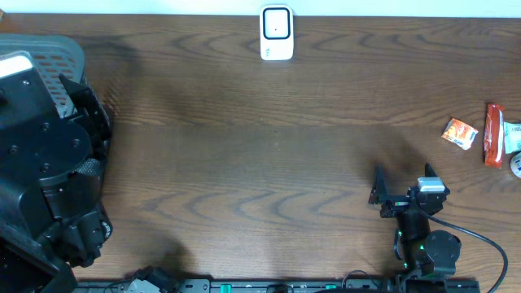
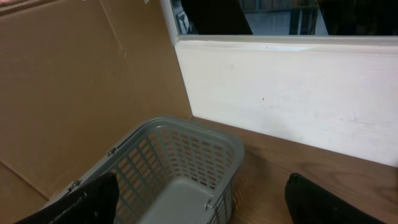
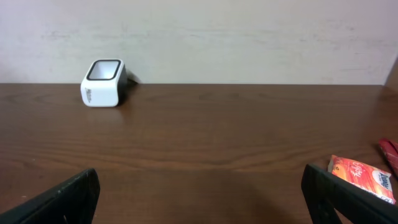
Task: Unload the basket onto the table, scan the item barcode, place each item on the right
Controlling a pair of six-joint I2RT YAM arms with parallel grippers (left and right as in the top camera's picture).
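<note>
Our right pincer (image 1: 404, 176) hovers low over the table (image 1: 260, 146) near its front edge, jaws spread wide and gripping nothing. The goods we may scan lie off to its right, at the table's right edge: an orange packet (image 1: 460, 133), a red packet (image 1: 493, 134) just beside it, and a pale item (image 1: 513, 138) cut off by the frame. None of them is lifted yet. The white scanner (image 1: 276, 32) stands at the middle of the far edge, well apart from the goods and from both arms. Our left pincer (image 2: 202, 180) looks down on the grey basket (image 2: 186, 155) at the table's left end, jaws likewise wide and empty.

We judge the pick to be the risky part. The packets lie flat and close together, so closing fingers could skid over the orange packet, shove it into the red one, or push it off the table's edge. We cannot tell from here which face carries the barcode, and a packet held wrong side out would give the scanner nothing to read. The scanner also looks small and light, and a carry brought in too close could knock it askew.
</note>
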